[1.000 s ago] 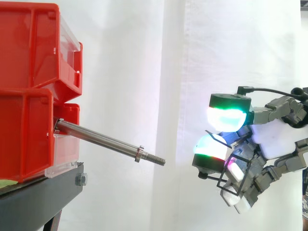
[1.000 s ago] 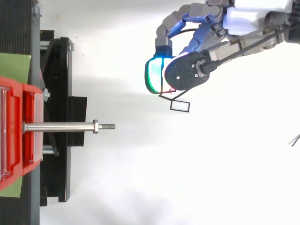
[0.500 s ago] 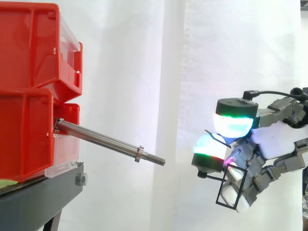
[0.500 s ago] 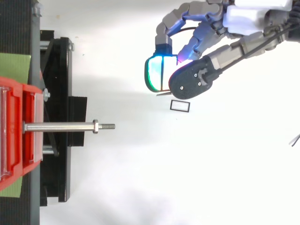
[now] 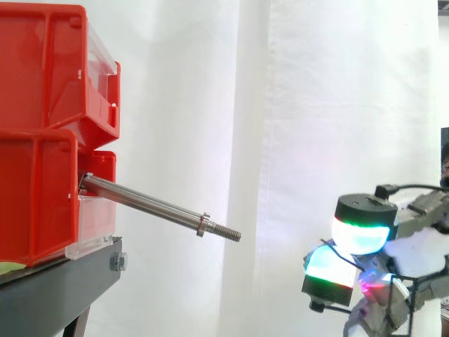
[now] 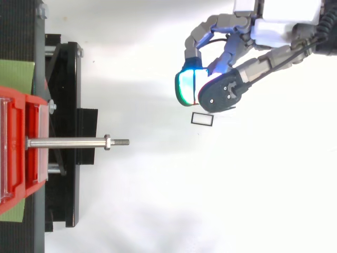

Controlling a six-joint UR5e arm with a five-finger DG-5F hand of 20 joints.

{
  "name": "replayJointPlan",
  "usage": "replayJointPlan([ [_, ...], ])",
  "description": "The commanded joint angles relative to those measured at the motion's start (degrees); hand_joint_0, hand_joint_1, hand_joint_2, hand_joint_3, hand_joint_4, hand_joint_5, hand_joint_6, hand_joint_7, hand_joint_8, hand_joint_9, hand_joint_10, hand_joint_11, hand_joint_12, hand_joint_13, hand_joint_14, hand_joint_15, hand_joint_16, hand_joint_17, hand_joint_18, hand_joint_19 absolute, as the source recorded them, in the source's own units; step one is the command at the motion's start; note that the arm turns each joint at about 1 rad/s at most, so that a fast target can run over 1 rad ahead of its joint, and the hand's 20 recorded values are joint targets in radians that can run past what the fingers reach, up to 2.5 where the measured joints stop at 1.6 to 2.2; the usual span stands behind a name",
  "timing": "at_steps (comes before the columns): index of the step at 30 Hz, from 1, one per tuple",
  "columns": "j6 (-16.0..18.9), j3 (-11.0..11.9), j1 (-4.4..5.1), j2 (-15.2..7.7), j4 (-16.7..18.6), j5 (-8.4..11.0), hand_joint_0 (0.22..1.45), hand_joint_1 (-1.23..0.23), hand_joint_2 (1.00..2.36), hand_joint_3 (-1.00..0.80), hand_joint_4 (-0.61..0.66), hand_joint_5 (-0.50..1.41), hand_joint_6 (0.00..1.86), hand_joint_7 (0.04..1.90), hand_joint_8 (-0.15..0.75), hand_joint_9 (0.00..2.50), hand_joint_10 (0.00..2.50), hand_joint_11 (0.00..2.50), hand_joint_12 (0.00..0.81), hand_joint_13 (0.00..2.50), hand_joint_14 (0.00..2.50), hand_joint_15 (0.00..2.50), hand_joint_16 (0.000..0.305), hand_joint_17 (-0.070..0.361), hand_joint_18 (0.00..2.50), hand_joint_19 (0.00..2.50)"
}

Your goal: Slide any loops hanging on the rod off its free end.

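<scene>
Fingers: curled inward, glowing pads close together, a thin black wire loop held between them.
Loop: small black wire rectangle held between the fingers, well apart from the rod's free end.
Rod: bare, slanting down out of the red bins.
Handling: loop likely light, thin, stiff and quick to slip; best pinched across one long side.
Unclear: the loop's lower end; the hand is cut off at the side view's lower edge.

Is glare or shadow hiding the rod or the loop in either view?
Side view: the curtain is bright, yet the rod stands out clearly, with no glare on it. Top view: the thin loop reads dark against the white ground where it shows past the glowing hand; shadows are soft.
</scene>
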Motion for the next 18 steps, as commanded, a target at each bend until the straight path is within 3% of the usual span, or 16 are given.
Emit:
replayJointPlan([
  [1,0.0,-2.2,-0.03,0.0,9.7,0.09,0.63,-0.73,1.00,-0.45,0.12,-0.17,0.90,0.90,0.313,1.34,0.02,0.78,0.335,0.93,0.02,0.36,0.040,0.091,0.73,0.34],
  [10,-0.1,-3.0,-0.03,-0.1,11.6,0.00,0.61,-0.67,1.00,-0.47,0.15,-0.18,0.89,0.88,0.316,1.40,0.02,0.85,0.342,0.96,0.01,0.38,0.042,0.094,0.75,0.36],
  [18,-0.3,-3.0,-0.03,-0.4,11.9,0.00,0.59,-0.67,1.00,-0.46,0.15,-0.20,0.89,0.85,0.308,1.23,0.01,0.83,0.343,0.96,0.01,0.40,0.044,0.100,0.76,0.39],
])
